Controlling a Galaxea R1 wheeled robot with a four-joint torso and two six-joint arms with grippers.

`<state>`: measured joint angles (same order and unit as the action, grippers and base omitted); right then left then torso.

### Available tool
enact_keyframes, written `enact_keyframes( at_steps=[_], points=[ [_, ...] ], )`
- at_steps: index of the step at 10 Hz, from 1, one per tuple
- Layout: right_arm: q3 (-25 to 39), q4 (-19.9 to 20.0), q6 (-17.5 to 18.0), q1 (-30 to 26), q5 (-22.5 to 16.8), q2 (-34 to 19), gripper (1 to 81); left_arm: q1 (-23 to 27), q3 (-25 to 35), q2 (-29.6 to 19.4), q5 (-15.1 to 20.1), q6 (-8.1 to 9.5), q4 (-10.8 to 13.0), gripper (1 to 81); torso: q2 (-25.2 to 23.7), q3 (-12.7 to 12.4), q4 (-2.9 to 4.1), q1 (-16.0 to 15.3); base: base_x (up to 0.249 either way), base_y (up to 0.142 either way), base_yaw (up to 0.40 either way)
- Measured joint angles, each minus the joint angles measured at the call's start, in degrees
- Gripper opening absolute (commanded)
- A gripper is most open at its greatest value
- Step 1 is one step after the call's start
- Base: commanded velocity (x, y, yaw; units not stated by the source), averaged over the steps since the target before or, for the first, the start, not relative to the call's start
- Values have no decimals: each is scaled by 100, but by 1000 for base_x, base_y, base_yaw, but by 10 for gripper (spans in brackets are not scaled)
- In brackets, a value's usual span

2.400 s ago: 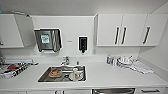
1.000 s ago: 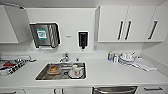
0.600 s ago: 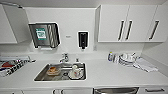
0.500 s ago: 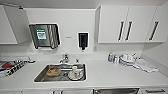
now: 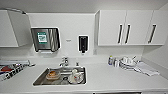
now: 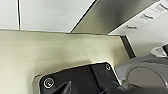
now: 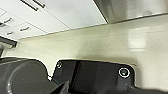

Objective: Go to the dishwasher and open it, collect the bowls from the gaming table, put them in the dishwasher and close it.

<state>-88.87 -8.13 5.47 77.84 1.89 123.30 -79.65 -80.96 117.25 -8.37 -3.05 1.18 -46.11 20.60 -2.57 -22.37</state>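
White counter (image 5: 112, 77) and white wall cabinets (image 5: 125, 27) filled the head view, with a steel sink (image 5: 40, 80) set into the counter and dishes lying in it. A towel dispenser (image 5: 45, 39) and a soap dispenser (image 5: 83, 43) hung on the wall above the tap (image 5: 65, 61); a small heap of crockery (image 5: 127, 62) and a cloth (image 5: 147, 68) sat on the counter to the right. Compared with the pictures of moments before, the whole scene had grown slightly and slid across the frame, so the camera had moved while the things stayed put. That suggested the robot was closing in on the kitchen front and lining itself up.

From the left wrist, pale floor (image 6: 37, 55) ran up to white cabinet fronts (image 6: 50, 12), and beside them a brushed steel panel (image 6: 117, 15), probably the dishwasher, looking closed.

From the right wrist, the same steel front showed at a corner (image 7: 130, 7), with white doors (image 7: 75, 12) and drawers alongside.

Whether either arm's jaws were open or closed could not be told, and nothing could be seen held. By this judgement the task stood at its first step, the door not yet opened.
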Motion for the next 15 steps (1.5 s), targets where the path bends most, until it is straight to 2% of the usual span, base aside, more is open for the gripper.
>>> enact_keyframes(
  at_steps=[2, 4, 7, 8, 11, 15],
  points=[
    [340, 0, 108, -177, -24, -329, 811, 88, 850, -794, -129, 0, 168, 811, -306, 212, 0, -193, 0, 0, 0],
    [610, 0, 293, -446, -41, -583, 811, 168, 1509, -1413, -210, 0, 380, 811, -682, 568, 0, -430, 0, 0, 0],
    [897, 0, 508, -680, -57, -822, 811, 634, 2107, -1921, -302, -1, 809, 811, -1307, 1130, 0, -831, 0, 0, 0],
    [919, 0, 566, -739, -88, -835, 811, 780, 2244, -1972, -311, 0, 895, 811, -1471, 1178, 0, -937, 0, 0, 0],
    [1180, 0, 1095, -1208, -110, -1079, 811, 1031, 2369, -2158, -280, 29, 959, 811, -2044, 1255, 0, -1296, 0, 0, 0],
    [1571, 0, 1668, -1630, -151, -1577, 811, 1047, 2423, -2193, -234, 27, 986, 811, -2817, 1329, 0, -1770, 0, 0, 0]
  ],
)
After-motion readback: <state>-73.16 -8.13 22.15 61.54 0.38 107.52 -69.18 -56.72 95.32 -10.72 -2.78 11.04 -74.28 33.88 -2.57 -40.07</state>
